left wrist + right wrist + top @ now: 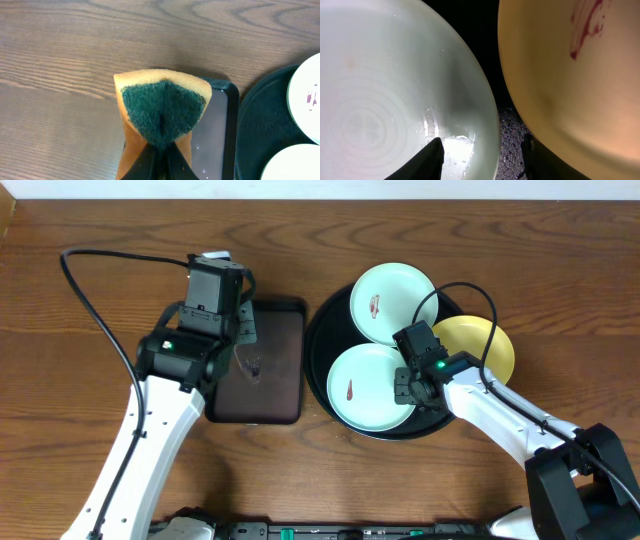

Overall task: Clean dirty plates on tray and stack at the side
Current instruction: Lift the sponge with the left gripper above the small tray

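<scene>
Left wrist, left gripper [161,150] pinching sponge [162,107], right gripper [482,142] parted over plate [380,90]

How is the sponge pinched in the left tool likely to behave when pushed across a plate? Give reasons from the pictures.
Probably soft: the sponge creases and bulges where the left tool pinches it. Its coarse green face would likely drag rather than slide. Being foam, it is probably light for its size.

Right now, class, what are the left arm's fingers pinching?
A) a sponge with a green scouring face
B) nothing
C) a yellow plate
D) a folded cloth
A: in the left wrist view the left fingers are shut on the orange sponge, green face showing.
</scene>
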Controlling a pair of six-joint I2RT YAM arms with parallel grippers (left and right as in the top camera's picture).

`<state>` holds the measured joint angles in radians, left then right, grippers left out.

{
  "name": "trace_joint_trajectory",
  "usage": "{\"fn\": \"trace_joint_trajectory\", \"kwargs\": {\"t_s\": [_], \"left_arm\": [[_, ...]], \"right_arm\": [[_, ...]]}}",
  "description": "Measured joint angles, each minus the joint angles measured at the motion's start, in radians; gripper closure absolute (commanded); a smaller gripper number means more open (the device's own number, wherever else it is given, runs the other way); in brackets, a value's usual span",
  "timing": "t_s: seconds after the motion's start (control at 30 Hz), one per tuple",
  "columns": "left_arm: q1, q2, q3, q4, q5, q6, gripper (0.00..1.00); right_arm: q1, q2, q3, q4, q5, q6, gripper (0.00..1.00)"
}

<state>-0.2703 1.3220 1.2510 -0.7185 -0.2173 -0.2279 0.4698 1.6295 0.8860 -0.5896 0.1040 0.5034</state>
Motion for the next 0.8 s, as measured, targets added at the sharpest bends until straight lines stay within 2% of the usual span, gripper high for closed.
{"fn": "trace_joint_trajectory", "kwargs": {"t_s": [0.07, 0.47, 0.63, 0.7, 0.8], "left_arm": [[-0.003, 0.001, -0.021, 0.058, -0.018, 0.000, 0.93], [-0.025, -0.008, -0.035, 0.059, -0.159, -0.040, 0.93], [-0.020, -0.007, -0.035, 0.039, -0.173, -0.063, 0.93], [-0.018, -0.007, -0.035, 0.055, -0.195, -0.114, 0.92], [-0.008, -0.007, -0.035, 0.101, -0.137, -0.162, 0.93]], "right_arm": [[0.000, 0.000, 0.000, 0.000, 0.000, 0.000, 0.51], [0.000, 0.000, 0.000, -0.010, 0.001, -0.001, 0.51], [0.000, 0.000, 0.000, -0.008, 0.001, -0.003, 0.51], [0.000, 0.000, 0.000, -0.008, 0.001, -0.004, 0.51], [0.000, 0.000, 0.000, -0.007, 0.001, -0.004, 0.51]]}}
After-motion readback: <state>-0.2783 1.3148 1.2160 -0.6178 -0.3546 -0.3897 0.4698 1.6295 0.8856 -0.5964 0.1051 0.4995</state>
